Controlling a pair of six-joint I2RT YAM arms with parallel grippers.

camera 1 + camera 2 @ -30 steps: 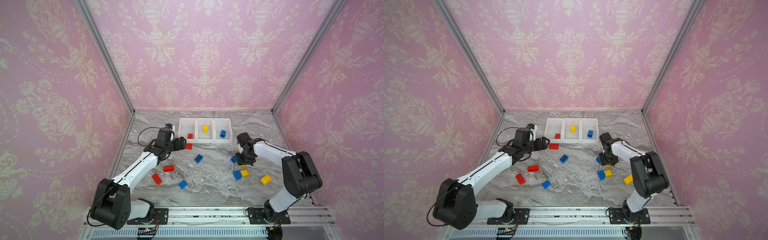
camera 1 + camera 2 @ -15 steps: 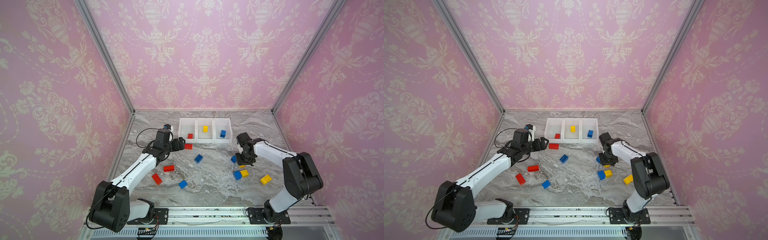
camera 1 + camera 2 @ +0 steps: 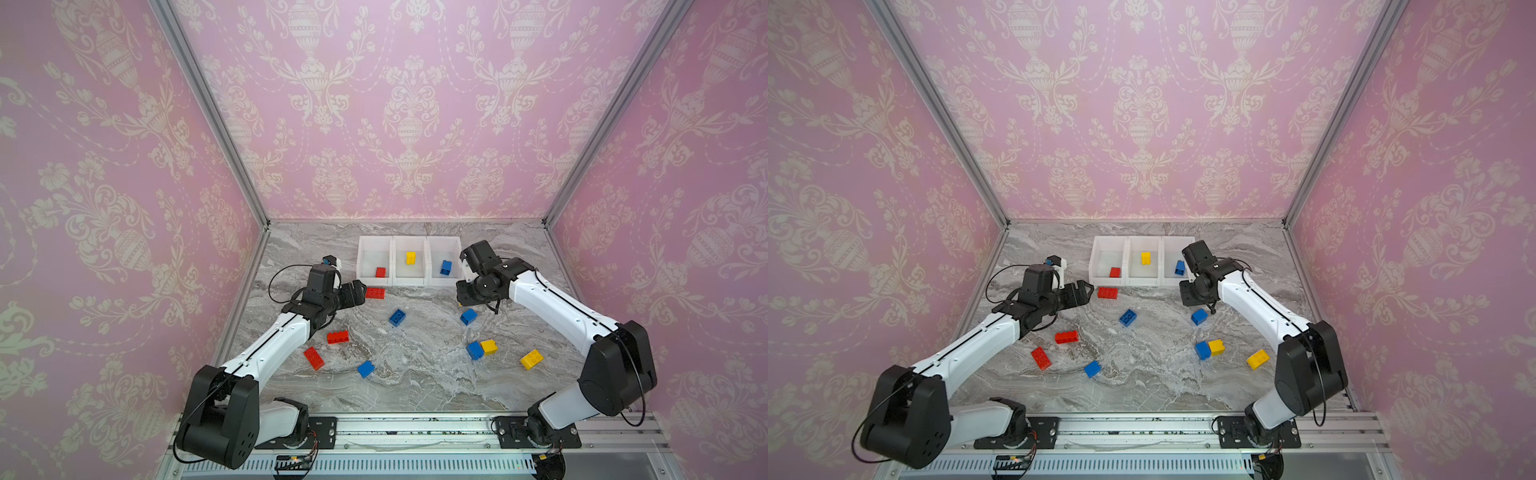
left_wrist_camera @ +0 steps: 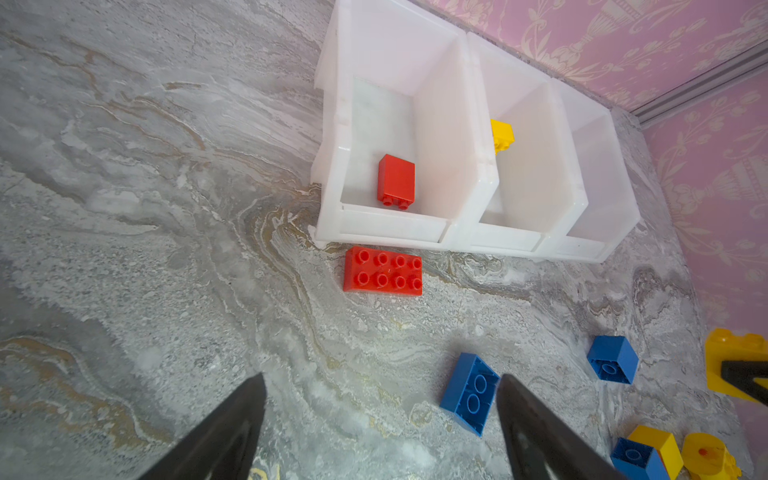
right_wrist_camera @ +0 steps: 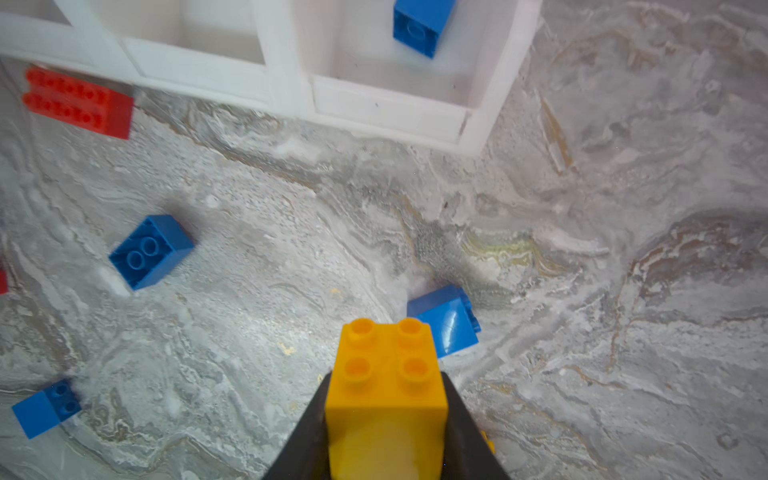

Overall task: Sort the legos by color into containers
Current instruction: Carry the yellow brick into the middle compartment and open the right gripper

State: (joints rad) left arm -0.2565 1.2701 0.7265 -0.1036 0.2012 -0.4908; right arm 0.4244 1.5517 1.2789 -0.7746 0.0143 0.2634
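The marble table (image 3: 415, 386) carries the row of three white containers (image 3: 409, 281) at its far side. The left gripper (image 4: 380, 378) hangs low over the table with its jaws wide apart and empty, near the long red brick (image 4: 382, 271), which lies just in front of the leftmost bin. The right gripper (image 5: 386, 374) is clamped on a yellow brick (image 5: 384, 415) near the rightmost bin. A loose blue brick (image 3: 397, 317) lies between the two grippers.

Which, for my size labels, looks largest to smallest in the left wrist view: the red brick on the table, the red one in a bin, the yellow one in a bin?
1. Table red brick
2. Binned red brick
3. Binned yellow brick, partly hidden, so unsure
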